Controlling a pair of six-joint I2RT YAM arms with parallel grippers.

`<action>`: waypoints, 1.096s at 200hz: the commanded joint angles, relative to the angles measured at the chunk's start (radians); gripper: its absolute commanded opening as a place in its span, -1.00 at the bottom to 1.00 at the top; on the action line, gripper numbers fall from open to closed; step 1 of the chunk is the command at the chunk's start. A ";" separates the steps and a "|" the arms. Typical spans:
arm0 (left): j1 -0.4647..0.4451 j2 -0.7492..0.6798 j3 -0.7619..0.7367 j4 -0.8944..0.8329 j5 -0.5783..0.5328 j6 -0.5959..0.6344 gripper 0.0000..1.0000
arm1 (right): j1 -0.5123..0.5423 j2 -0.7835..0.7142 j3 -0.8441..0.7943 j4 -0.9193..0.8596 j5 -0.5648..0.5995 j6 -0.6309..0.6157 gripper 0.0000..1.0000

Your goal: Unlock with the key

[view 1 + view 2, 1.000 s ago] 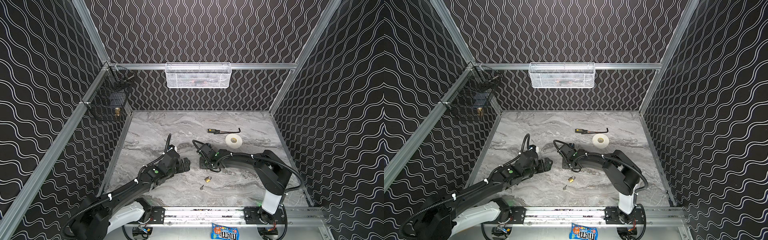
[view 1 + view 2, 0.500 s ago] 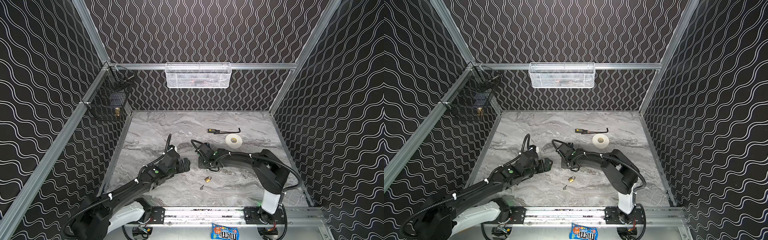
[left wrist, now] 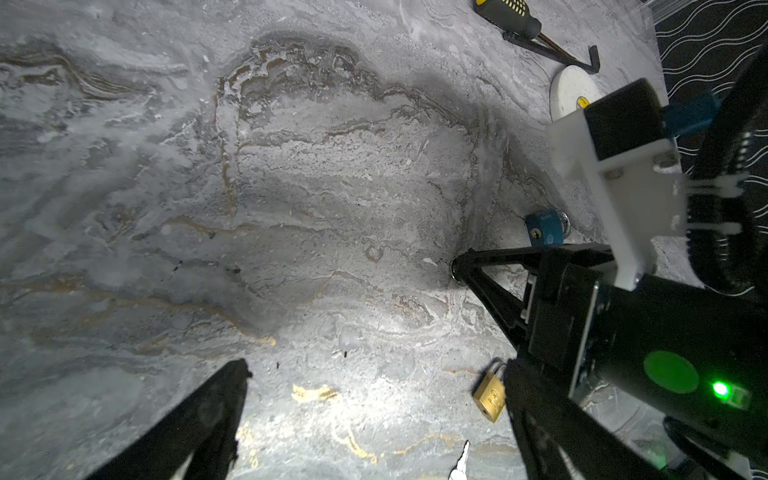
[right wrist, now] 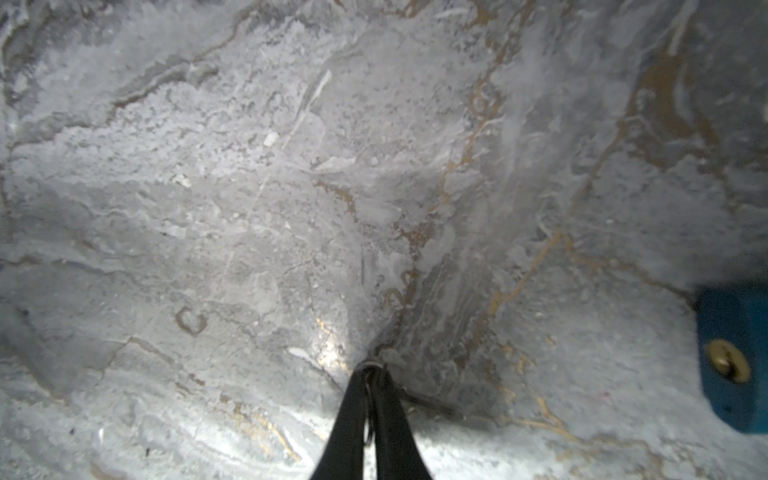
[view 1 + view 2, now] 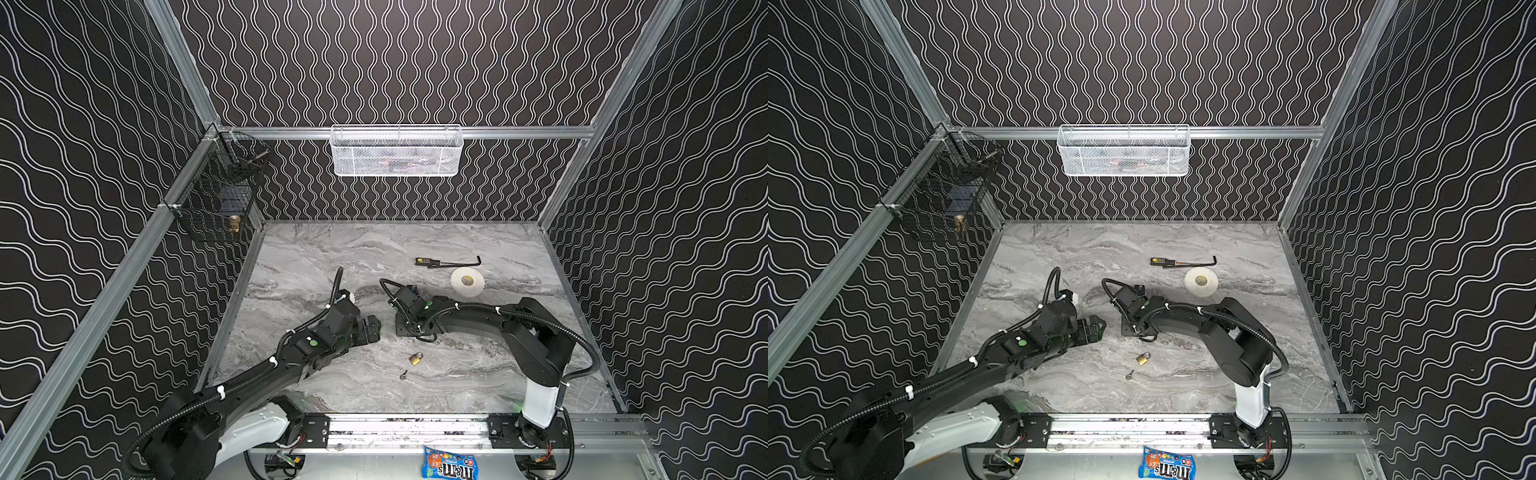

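Both top views look from high above the front edge, down and toward the back wall (image 5: 395,62), and they show nearly the same whole marble table (image 5: 478,386). Each wrist camera looks from close, low above the marble table. The two wrist views share the blue padlock (image 3: 542,232), which is nearer to the right wrist camera.

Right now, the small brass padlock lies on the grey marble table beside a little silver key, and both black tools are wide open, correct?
Not quite: only the left tool is wide open. The right wrist view shows the right tool pinched shut. The small brass padlock and little silver key lie as said.
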 commanded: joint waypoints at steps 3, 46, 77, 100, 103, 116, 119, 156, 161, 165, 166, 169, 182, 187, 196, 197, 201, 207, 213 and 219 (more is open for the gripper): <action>-0.002 -0.002 0.010 0.009 0.005 -0.008 0.98 | 0.002 -0.014 0.006 -0.016 0.008 -0.015 -0.86; -0.001 -0.023 0.027 0.022 0.044 -0.034 0.98 | 0.002 -0.115 -0.025 0.026 -0.028 -0.059 -0.93; -0.002 -0.054 0.067 -0.003 0.050 -0.027 0.98 | 0.000 -0.212 -0.055 0.037 -0.064 -0.085 -0.98; -0.001 -0.077 0.100 -0.012 0.049 0.003 0.98 | -0.005 -0.283 -0.068 0.029 -0.092 -0.098 -1.00; -0.001 -0.080 0.105 -0.014 0.051 0.004 0.98 | -0.008 -0.293 -0.069 0.028 -0.100 -0.099 -1.00; -0.001 -0.088 0.126 -0.033 0.060 -0.003 0.98 | -0.013 -0.333 -0.069 0.017 -0.124 -0.103 -1.00; 0.000 -0.090 0.129 -0.035 0.063 -0.006 0.98 | -0.013 -0.341 -0.070 0.015 -0.127 -0.103 -1.00; -0.002 -0.130 0.103 0.073 0.140 -0.061 0.95 | -0.016 -0.428 -0.078 -0.010 -0.139 -0.107 -1.00; -0.001 -0.135 0.097 0.093 0.148 -0.054 0.94 | -0.018 -0.438 -0.076 -0.013 -0.144 -0.106 -1.00; -0.002 -0.138 0.095 0.111 0.155 -0.046 0.93 | -0.018 -0.445 -0.075 -0.017 -0.149 -0.104 -1.00; -0.001 -0.138 0.094 0.114 0.156 -0.042 0.92 | -0.019 -0.447 -0.074 -0.019 -0.149 -0.104 -1.00; -0.001 -0.140 0.094 0.123 0.160 -0.028 0.91 | -0.019 -0.451 -0.072 -0.022 -0.152 -0.104 -1.00; -0.001 -0.145 0.085 0.150 0.166 0.039 0.88 | -0.020 -0.475 -0.070 -0.032 -0.161 -0.100 -1.00; -0.001 -0.149 0.078 0.167 0.166 0.070 0.87 | -0.019 -0.486 -0.071 -0.031 -0.166 -0.098 -1.00; -0.001 -0.155 0.057 0.206 0.176 0.124 0.83 | -0.021 -0.506 -0.073 -0.032 -0.176 -0.093 -1.00; -0.001 -0.154 0.054 0.212 0.177 0.130 0.82 | -0.021 -0.507 -0.073 -0.032 -0.176 -0.094 -1.00; -0.001 -0.157 0.046 0.229 0.184 0.152 0.81 | -0.021 -0.516 -0.074 -0.033 -0.179 -0.092 -1.00; -0.002 -0.161 0.038 0.244 0.193 0.188 0.78 | -0.022 -0.525 -0.072 -0.037 -0.183 -0.089 -1.00; -0.001 -0.164 0.030 0.264 0.208 0.231 0.74 | -0.023 -0.534 -0.066 -0.048 -0.187 -0.084 -1.00; -0.001 -0.167 0.014 0.291 0.225 0.265 0.72 | -0.024 -0.544 -0.061 -0.059 -0.191 -0.082 -1.00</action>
